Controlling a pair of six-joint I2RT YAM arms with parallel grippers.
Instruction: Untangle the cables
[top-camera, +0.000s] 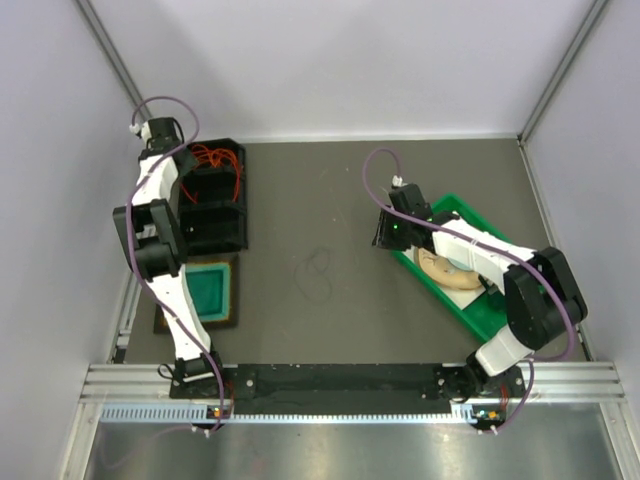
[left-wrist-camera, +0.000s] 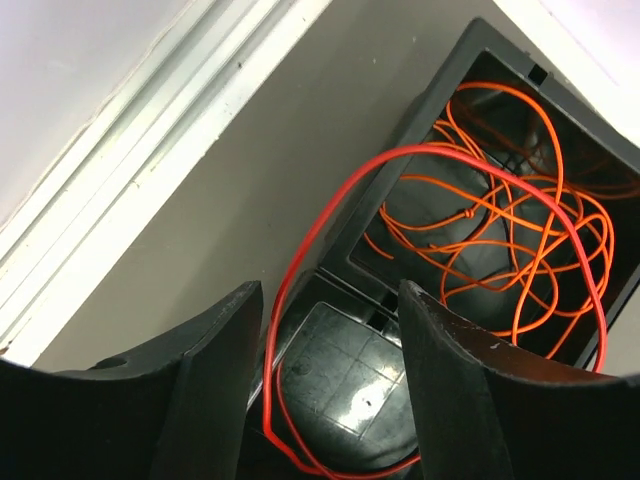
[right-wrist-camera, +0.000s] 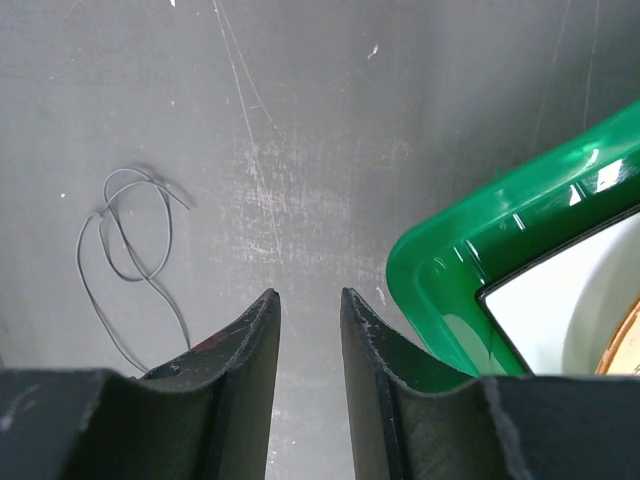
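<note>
Partly cropped orange cables (left-wrist-camera: 470, 213); left end effector (left-wrist-camera: 330, 310) and right end effector (right-wrist-camera: 308, 300) stand apart.

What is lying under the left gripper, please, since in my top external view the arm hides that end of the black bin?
Observer: A red cable loops across the divider of the black bin, from the compartment full of orange cables into the next one.
Operator: Is it being held?
Observer: No, the left gripper is open, with the red cable between its fingers.
Operator: And the thin dark one in the middle, is it knotted?
Observer: The right wrist view shows the dark cable in two loops whose strands cross at more than one spot. A knot looks likely but is not certain.
</note>
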